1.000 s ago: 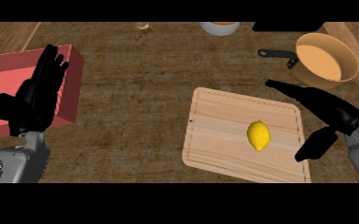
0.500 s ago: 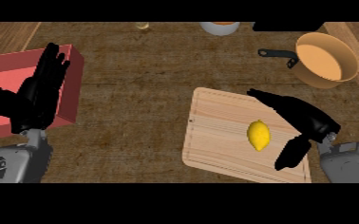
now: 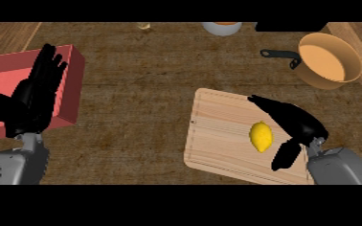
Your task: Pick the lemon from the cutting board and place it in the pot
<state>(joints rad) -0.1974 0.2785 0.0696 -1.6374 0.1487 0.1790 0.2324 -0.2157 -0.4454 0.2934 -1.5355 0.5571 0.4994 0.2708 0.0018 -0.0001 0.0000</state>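
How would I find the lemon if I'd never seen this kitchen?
Look for the pale wooden cutting board at the counter's lower right. The lemon lies on it, beside the black right hand. It is the only yellow thing there.

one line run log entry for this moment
phase: reach | right robot hand: open beside lemon | lemon: on cutting board | pot: no lemon inside | left robot hand: resting

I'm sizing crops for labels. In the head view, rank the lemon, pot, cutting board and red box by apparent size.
1. Cutting board
2. Red box, partly cut off at the edge and hidden behind the left hand, so first place is uncertain
3. Pot
4. Lemon
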